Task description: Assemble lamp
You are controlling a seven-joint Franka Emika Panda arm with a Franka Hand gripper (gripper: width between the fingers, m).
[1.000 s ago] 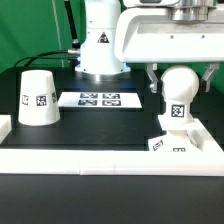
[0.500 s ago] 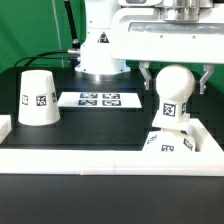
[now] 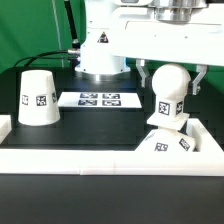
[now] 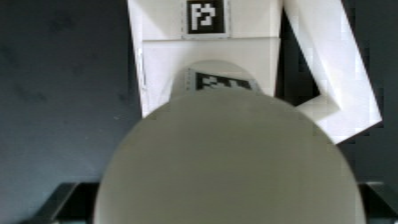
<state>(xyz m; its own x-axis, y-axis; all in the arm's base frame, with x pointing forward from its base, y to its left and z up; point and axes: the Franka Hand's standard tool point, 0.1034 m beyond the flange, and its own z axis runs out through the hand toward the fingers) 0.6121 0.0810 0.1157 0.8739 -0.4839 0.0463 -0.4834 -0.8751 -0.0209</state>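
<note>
The white round bulb [image 3: 170,90] stands upright on the white square base [image 3: 170,143] at the exterior view's right. The base sits flat behind the front wall, its tags facing up. My gripper [image 3: 172,82] comes down from above, one finger on each side of the bulb, shut on it. In the wrist view the bulb [image 4: 222,160] fills most of the picture between my gripper's [image 4: 222,205] dark fingers, and the tagged base [image 4: 210,50] shows beyond it. The tapered shade [image 3: 37,98] stands alone at the exterior view's left.
The marker board [image 3: 98,99] lies flat between the shade and the bulb. A raised white wall [image 3: 100,160] runs along the front and sides of the black table. The robot's white body [image 3: 100,50] stands at the back.
The bulb has turned in my grip, so its tag faces a different way. The base under it has shifted and turned, and both sit slightly further to the exterior view's left.
</note>
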